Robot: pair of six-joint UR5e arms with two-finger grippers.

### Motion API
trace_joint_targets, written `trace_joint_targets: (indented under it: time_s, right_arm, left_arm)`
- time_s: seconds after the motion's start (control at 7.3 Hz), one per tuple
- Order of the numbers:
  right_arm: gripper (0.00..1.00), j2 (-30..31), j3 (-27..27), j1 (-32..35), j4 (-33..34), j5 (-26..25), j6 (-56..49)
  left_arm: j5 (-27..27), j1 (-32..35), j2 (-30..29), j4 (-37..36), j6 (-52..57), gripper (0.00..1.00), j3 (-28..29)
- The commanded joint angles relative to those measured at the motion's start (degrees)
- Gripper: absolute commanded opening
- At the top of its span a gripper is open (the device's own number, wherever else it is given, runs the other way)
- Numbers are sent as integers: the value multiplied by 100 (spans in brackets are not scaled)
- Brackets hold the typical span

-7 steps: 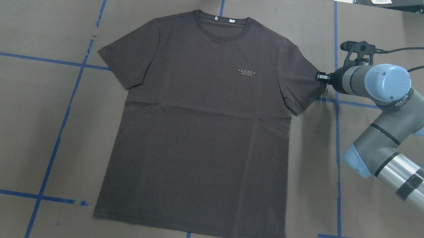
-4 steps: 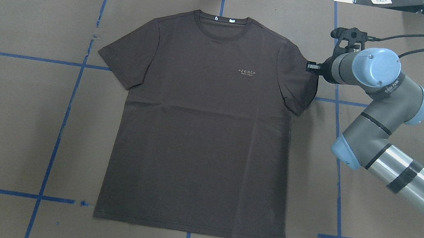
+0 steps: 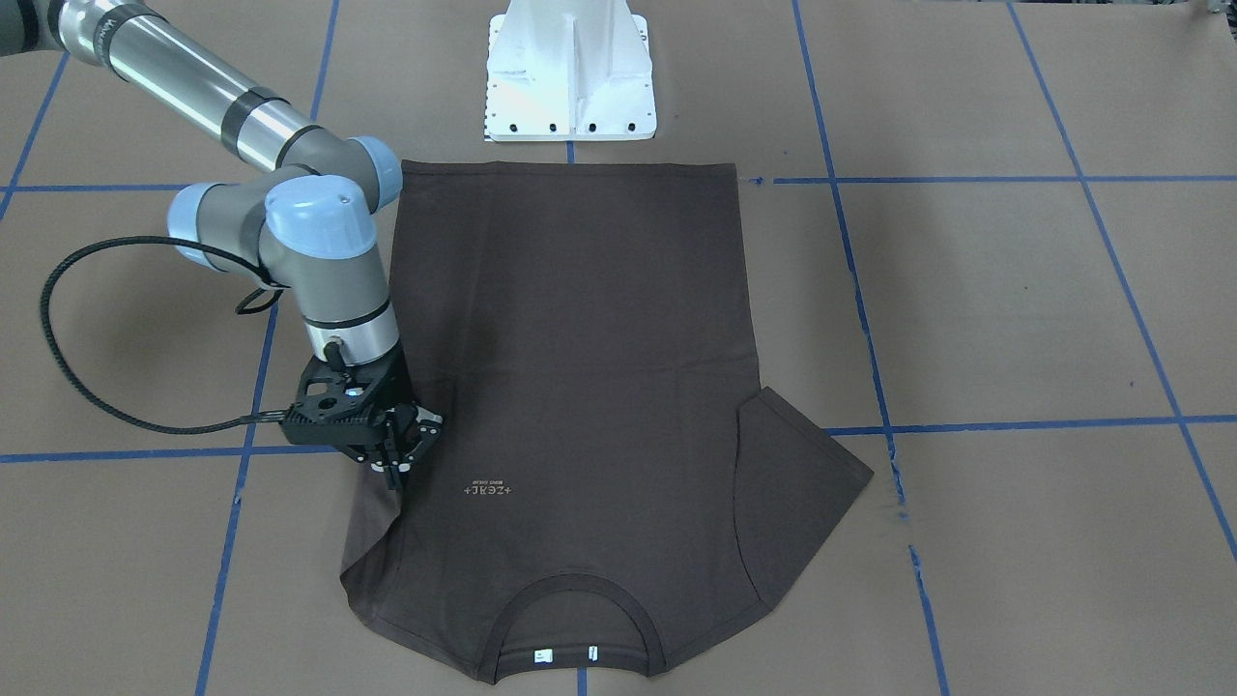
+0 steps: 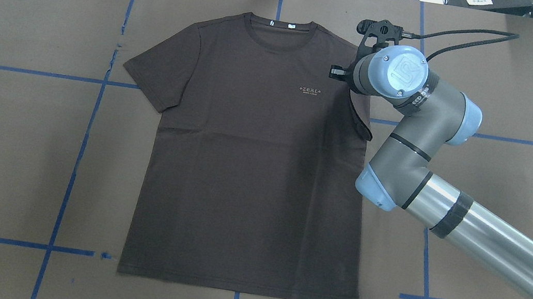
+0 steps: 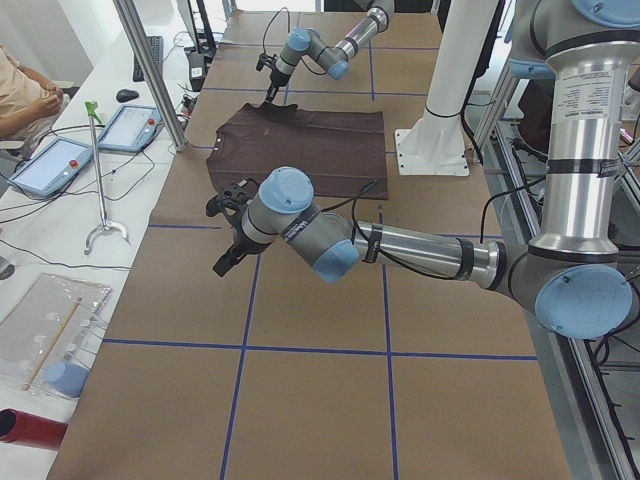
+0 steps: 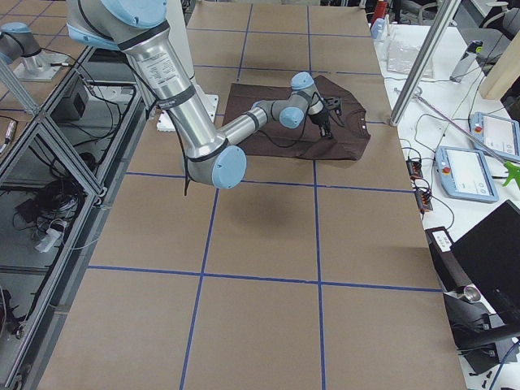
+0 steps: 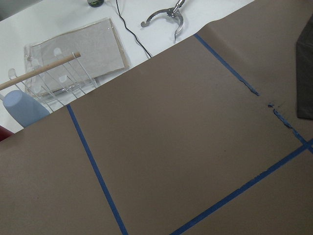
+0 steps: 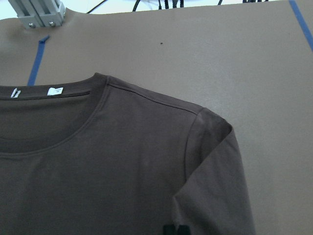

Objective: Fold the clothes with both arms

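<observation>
The dark brown T-shirt [image 4: 252,179] lies flat, chest up, with its collar at the far side of the table; in the front-facing view the T-shirt [image 3: 580,319] shows its collar nearest the camera. My right gripper [image 4: 336,72] is shut on the sleeve on the robot's right and holds it over the shoulder area, so that sleeve is folded inward. From the front, the right gripper [image 3: 391,472] pinches the raised sleeve edge beside the chest lettering. The left gripper [image 5: 222,265] hovers over bare paper beyond the shirt's other sleeve; it is open.
The white base pedestal [image 3: 570,77] stands at the shirt's hem. Blue tape lines cross the brown paper. Past the table's left end lie a clear plastic tray [image 7: 78,54], a blue cup [image 7: 22,107] and metal tongs [image 7: 166,14]. A seated person [image 5: 25,95] is by the tablets.
The right gripper has travelled toward the shirt's middle, dragging the sleeve with it. The sleeve that lay spread outward now lies folded over the shirt.
</observation>
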State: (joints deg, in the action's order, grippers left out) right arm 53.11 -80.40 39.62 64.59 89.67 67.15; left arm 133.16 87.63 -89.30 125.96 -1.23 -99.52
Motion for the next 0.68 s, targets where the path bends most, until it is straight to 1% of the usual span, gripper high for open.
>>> trace_joint_targets:
  time_s: [0.0,0.27,0.55]
  right_arm:
    - [0,-143,138,-165,10,-213,167]
    - [0,-178,288,-174,-25,-257,149]
    - [0,-222,297,-174,-8,-257,167]
  left_arm:
    - [0,0,0,-1,0,100,12]
    - [0,0,0,-1,-9,100,12]
    - [0,0,-9,-1,-9,100,12]
